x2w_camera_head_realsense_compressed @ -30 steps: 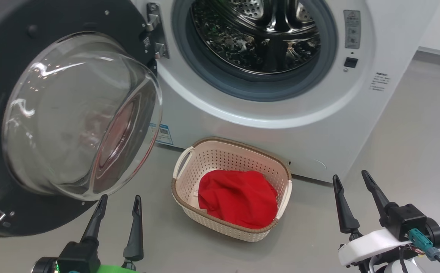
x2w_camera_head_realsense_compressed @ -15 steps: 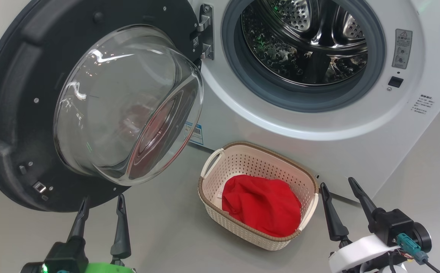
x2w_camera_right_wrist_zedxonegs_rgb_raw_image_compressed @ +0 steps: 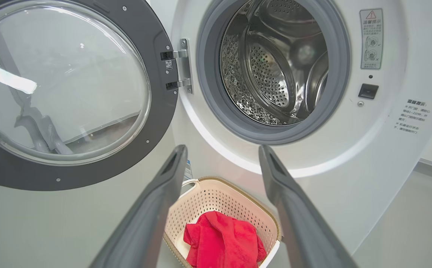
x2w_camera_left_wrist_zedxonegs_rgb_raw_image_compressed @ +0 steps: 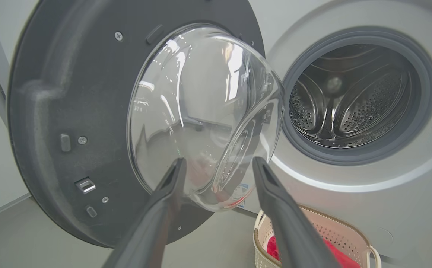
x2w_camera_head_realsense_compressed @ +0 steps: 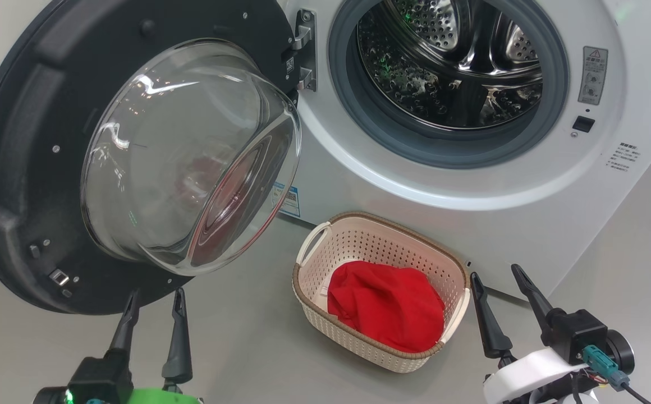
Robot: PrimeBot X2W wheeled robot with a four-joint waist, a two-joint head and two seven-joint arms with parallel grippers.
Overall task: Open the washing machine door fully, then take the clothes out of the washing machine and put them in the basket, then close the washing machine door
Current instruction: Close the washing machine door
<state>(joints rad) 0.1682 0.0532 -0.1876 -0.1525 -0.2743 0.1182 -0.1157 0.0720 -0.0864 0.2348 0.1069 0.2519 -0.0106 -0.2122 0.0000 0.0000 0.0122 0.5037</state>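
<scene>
– Since a second ago the head camera has swung, so everything sits further right in its view and more of the door shows. The things themselves look unmoved. How does it lie, big to small?

– Washing machine first: white front, grey gasket, and a steel drum that is bare as far as I can see into it. The washing machine door stands wide open on its hinge at the left of the opening. Its inner face and bulging glass bowl are turned toward the robot.

– And the basket?

– The basket stands on the floor just in front of the machine, below the opening. It is near the door's lower edge but apart from it. The red clothes lie bunched inside it.

– Fingers?

– The left gripper hovers low, just beneath the door's bottom rim, fingers spread with nothing between them. The right gripper hangs by the basket's right end, fingers wide and empty too.

– So which step?

– I'd judge the unloading done and the door closing in hand. The next move calls for the left arm to get round the door's far edge and push it about the hinge until it latches, minding the glass bowl and the basket below
</scene>
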